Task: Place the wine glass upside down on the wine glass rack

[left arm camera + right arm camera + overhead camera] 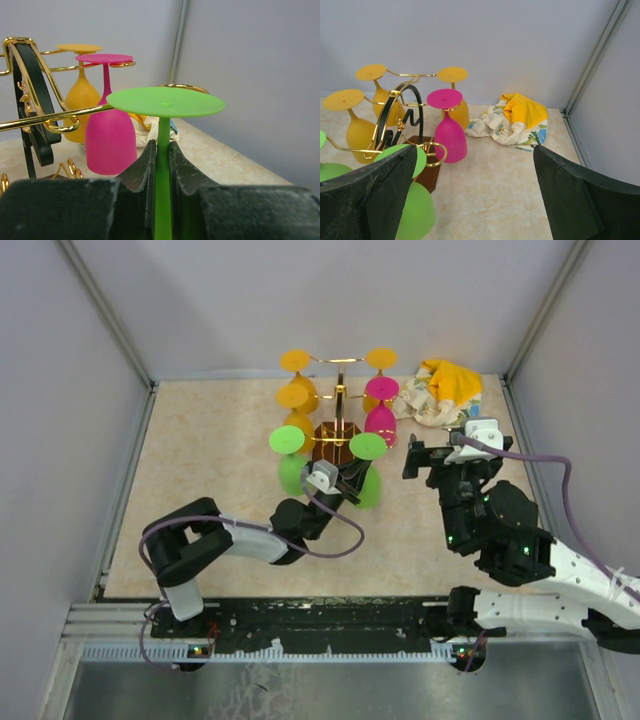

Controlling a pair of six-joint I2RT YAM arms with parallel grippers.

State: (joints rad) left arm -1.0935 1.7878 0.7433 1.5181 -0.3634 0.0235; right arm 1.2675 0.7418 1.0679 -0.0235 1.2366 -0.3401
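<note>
The left gripper (161, 150) is grasping an upside-down green wine glass (165, 102) by its stem beside the gold rack (45, 119). The right gripper (474, 150) is hanging nearby, fingers released.

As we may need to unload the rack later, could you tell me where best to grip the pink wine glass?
I would grip the pink wine glass by its thin stem, between foot and bowl, coming in level from the right: it hangs bowl-down from the rack, whose post and other glasses crowd its left side.

Shiny gold-wire rack (50, 118), matt green glass (165, 102)
</note>
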